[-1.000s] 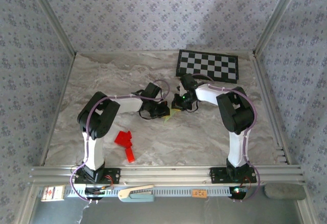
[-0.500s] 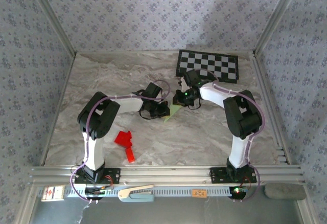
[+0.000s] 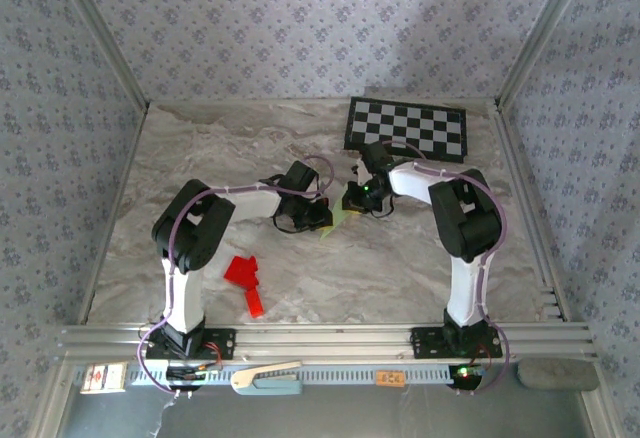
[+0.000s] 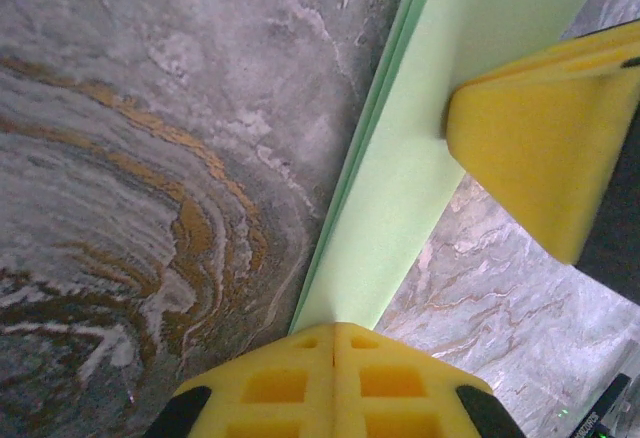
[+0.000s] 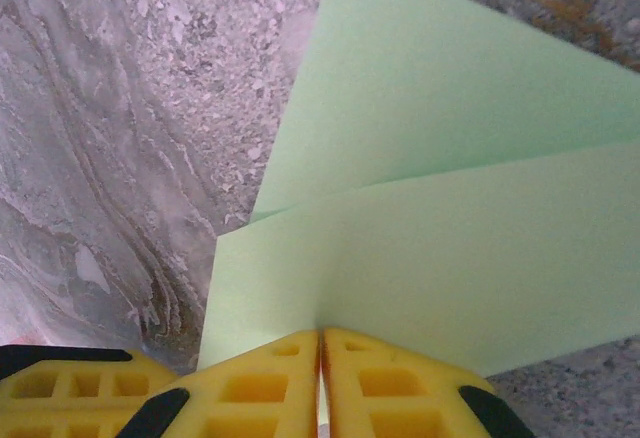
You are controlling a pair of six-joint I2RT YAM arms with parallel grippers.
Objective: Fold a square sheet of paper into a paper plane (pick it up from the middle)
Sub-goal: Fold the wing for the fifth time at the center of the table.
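The right arm (image 3: pixel 462 220) has shifted slightly to the right. Both arms fold inward, left tool (image 4: pixel 333 343) clenched and right tool (image 5: pixel 321 348) pressing on the pale green folded paper sheet (image 5: pixel 450 258) mid-counter.

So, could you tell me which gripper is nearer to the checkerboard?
Right. The right gripper sits just on the near side of the checkerboard, by its left end, sliding over the paper. The left gripper pinches the same paper from farther left, closer to the bases.
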